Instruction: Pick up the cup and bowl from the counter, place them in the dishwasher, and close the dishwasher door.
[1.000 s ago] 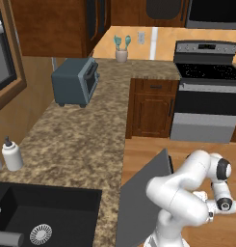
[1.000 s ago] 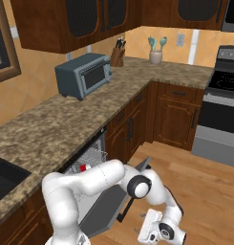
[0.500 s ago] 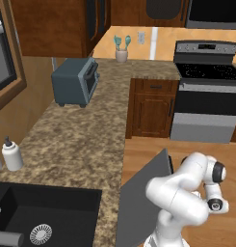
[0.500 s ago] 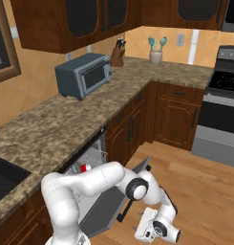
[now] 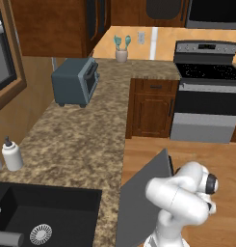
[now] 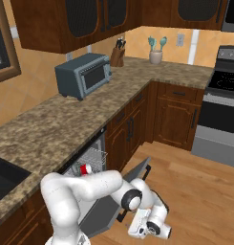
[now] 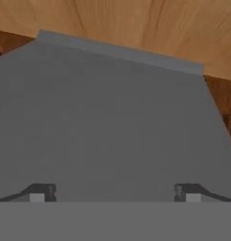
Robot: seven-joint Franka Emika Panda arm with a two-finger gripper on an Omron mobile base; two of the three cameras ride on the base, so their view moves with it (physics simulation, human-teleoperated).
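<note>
The dishwasher [image 6: 92,160] stands open under the counter [image 6: 66,127], with its wire rack showing. A red cup [image 6: 83,169] lies in that rack. The bowl is hidden. The grey dishwasher door [image 5: 144,190] hangs partly lowered over the wooden floor. My arm reaches low in front of it, and its hand sits by the door's outer edge [image 6: 137,174]. In the hand view my gripper [image 7: 114,194] is open, fingertips [image 7: 41,193] wide apart, right up against the flat grey door panel [image 7: 112,117]. Nothing is between them.
A grey toaster oven [image 5: 75,81] and a white soap bottle [image 5: 12,154] stand on the counter. The black sink [image 5: 40,217] is at the near left. The stove [image 5: 208,96] stands across the wooden floor [image 6: 199,191], beside dark cabinets [image 5: 150,106].
The hand has dropped a little lower and edged closer to the door panel. The door's tilt looks unchanged, and the gripper stays open.
</note>
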